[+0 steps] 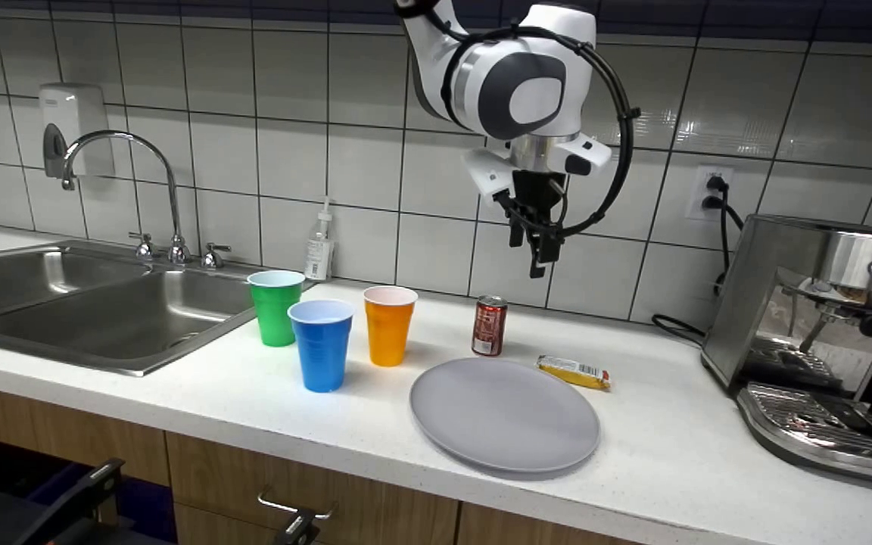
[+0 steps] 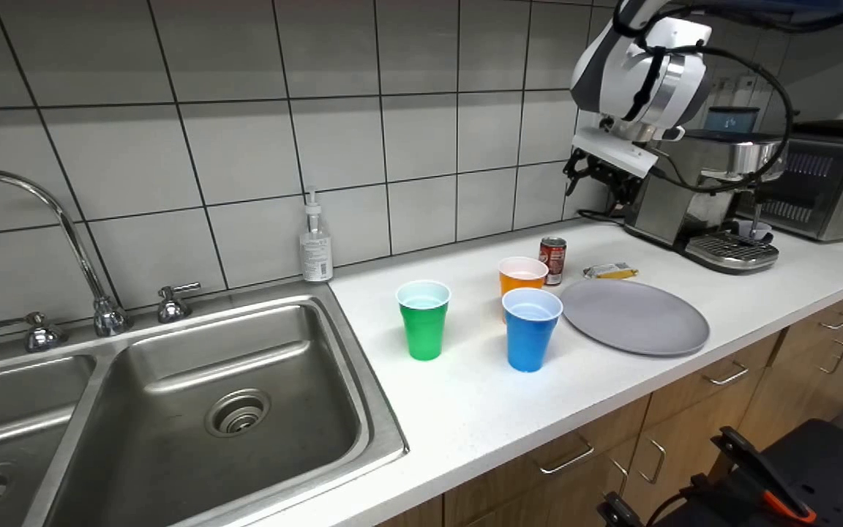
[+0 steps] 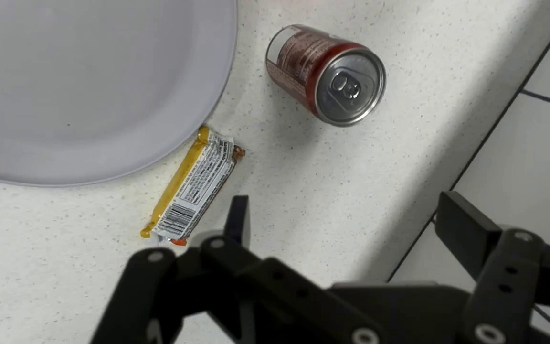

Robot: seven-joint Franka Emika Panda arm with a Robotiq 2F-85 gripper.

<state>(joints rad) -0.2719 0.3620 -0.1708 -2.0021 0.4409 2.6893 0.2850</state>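
Clear of plate rim [image 3: 210, 93], parted fingers [image 3: 468, 236]

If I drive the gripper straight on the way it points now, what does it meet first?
Most likely the white countertop, between the wrapped bar and the tiled wall; the open gripper points down toward it. Depth is hard to judge here.

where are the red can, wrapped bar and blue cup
Red can [image 1: 490, 326], in an exterior view: on its printed side.
Wrapped bar [image 3: 194, 186], in the wrist view: on its white printed panel.
Blue cup [image 1: 322, 350], in an exterior view: on its outer wall.
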